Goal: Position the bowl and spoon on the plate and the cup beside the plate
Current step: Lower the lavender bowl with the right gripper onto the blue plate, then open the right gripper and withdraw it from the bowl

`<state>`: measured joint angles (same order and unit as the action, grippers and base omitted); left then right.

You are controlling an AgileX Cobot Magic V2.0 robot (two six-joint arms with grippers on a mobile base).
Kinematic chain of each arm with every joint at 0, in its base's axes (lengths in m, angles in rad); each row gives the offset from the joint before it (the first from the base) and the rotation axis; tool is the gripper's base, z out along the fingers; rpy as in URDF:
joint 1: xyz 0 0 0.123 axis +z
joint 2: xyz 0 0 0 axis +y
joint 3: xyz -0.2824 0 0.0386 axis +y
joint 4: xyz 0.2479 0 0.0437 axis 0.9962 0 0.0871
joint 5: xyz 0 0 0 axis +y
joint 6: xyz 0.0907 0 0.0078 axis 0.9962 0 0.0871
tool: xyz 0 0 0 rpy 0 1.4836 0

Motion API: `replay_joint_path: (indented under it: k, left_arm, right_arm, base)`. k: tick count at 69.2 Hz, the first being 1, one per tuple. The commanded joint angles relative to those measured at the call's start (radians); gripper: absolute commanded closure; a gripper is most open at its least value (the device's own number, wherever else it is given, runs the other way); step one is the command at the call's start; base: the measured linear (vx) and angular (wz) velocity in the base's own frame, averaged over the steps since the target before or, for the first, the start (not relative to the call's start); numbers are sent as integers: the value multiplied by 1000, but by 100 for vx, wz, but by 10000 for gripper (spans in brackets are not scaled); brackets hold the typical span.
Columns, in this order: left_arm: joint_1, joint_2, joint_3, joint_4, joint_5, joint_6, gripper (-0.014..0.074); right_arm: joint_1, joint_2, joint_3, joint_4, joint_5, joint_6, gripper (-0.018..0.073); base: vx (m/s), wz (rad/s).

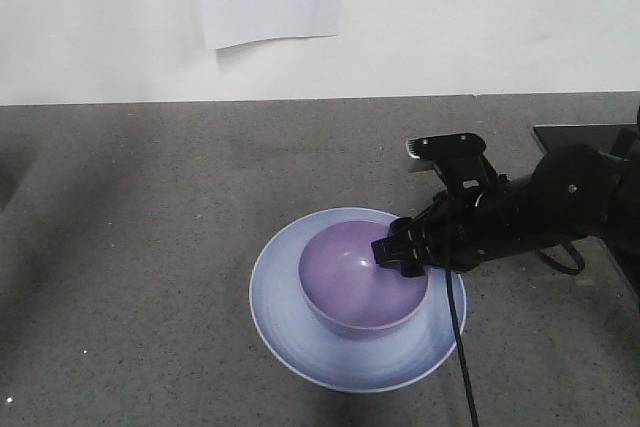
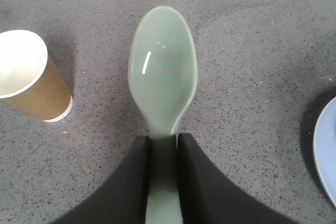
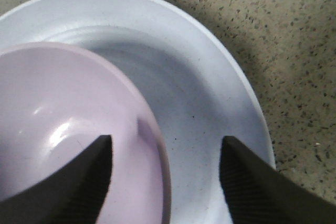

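Front view: the bowl (image 1: 350, 287) sits on the plate (image 1: 280, 297), a little right of its middle. The right pincer (image 1: 400, 252) is at the bowl's right rim. The cup, the spoon and the left arm are out of frame here. Dark housing covers the fingertips, so this view does not show how far they are spread.

Left wrist view: the left pincer (image 2: 164, 142) is clamped on the handle of the spoon (image 2: 163, 72), with the head pointing forward and the hollow side up. The cup (image 2: 31, 82) stands upright on the surface (image 2: 252, 51) to the left. Only a sliver of the plate shows, at the right edge. The spoon seems to be held off the surface, though the height is hard to read, and the handle's end is hidden.

Right wrist view: the right pincer is spread wide and holds nothing. One finger is over the bowl's inside and the other is over the plate's bare floor, with the rim between them.

The bowl looks placed, so the step in hand is probably to clear the right arm and bring in the spoon. The right pincer should rise straight up so neither finger catches the rim and drags the bowl. The spoon should be kept level and set on the plate's wider bare left side. The left wrist view shows roughly how near the cup stands to the plate.
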<state>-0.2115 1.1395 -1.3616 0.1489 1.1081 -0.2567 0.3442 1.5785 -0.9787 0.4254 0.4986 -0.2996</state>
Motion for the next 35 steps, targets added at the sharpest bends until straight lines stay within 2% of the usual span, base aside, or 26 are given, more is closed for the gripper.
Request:
replay_joint_path:
  k: [1,16,35]
  left_arm:
    - [-3,-18,-27,4,-51,1,603]
    - [-3,-18,-27,4,-51,1,603]
    - [-3,-18,-27,4,-51,1,603]
  right_arm:
    - [-3,-58,-25,8,-47,8,44]
    - [-3,-120,-25,-81,-38,69,43]
    - [-3,-264,-25,-297,44,251,43]
  base:
    - [0,0]
    - [0,0]
    - [0,0]
